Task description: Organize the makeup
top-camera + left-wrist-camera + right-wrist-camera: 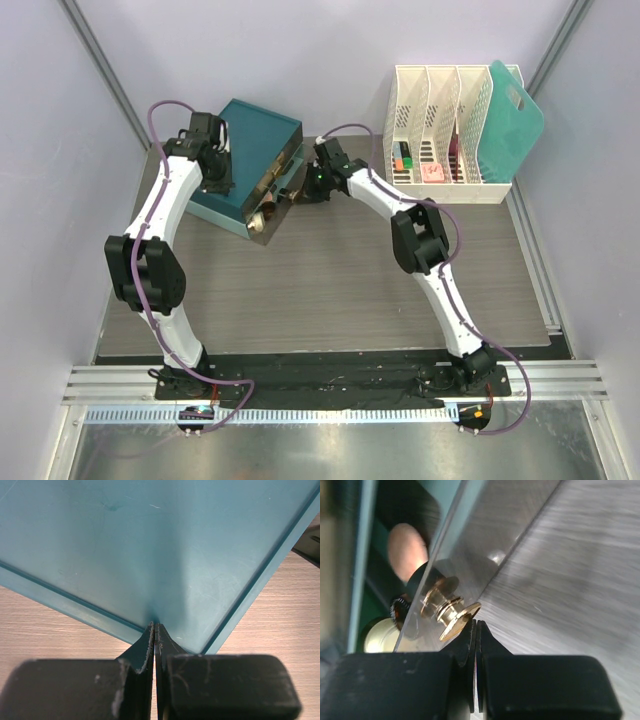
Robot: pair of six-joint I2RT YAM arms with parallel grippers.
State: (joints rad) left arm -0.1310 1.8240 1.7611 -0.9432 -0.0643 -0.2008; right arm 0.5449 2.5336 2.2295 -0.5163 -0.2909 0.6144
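Wood-grain table (pixel 330 290), lilac walls (pixel 300 50); makeup (pixel 406 550) in drawer (pixel 272 190).

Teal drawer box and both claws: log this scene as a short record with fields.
left claw: shut, tips at the top of the teal drawer box, near its edge
right claw: shut, tips right beside the gold knob, not clamped on it
drawer: partly out, clear front facing the right arm
seen inside: a peach compact and dark-capped items, blurred
white slotted rack: far right corner, teal board standing in its end slot
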